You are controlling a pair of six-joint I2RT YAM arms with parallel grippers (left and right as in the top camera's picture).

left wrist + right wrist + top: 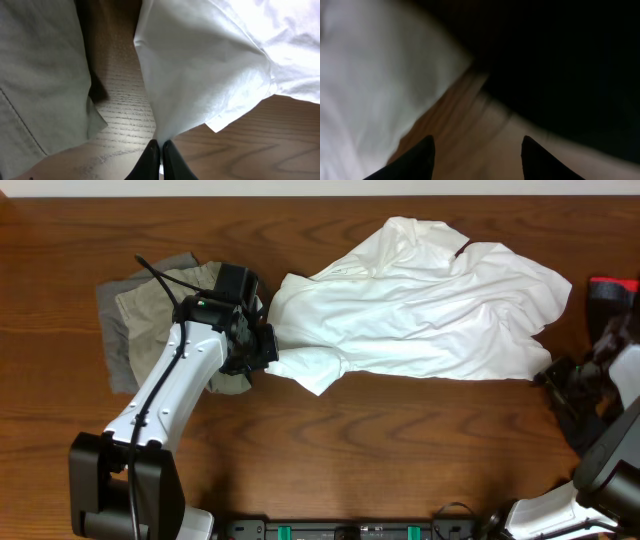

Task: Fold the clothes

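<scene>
Left tool (160, 144) pinches an edge of the white shirt (420, 300); right tool (477, 142) is spread. The shirt doesn't look folded yet.

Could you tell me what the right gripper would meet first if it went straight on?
The right gripper would probably meet the bare table first, short of the black garment; blur leaves depth unclear.

We list: white cloth (365, 75) at left; black garment (560, 65) upper right; table (452, 107) between; right gripper (476, 145), fingers spread apart.
</scene>
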